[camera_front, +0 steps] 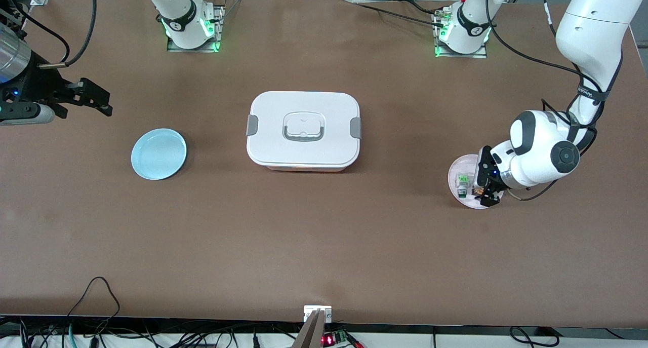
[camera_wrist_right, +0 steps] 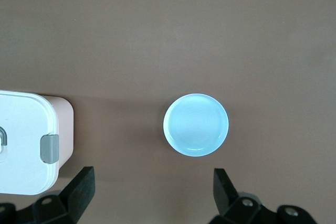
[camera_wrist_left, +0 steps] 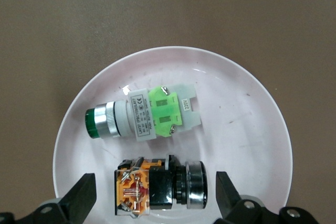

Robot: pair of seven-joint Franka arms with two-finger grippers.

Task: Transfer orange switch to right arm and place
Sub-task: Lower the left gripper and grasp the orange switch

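The orange switch, a small black block with orange parts and a silver-ringed end, lies on its side in a pale pink plate at the left arm's end of the table. It also shows in the front view. My left gripper is open and low over the plate, with one finger on each side of the switch and not touching it. My right gripper is open and empty, up in the air at the right arm's end of the table, and it waits there.
A white-and-green switch lies in the same plate beside the orange one. A light blue plate sits toward the right arm's end. A closed white box with grey clasps stands mid-table.
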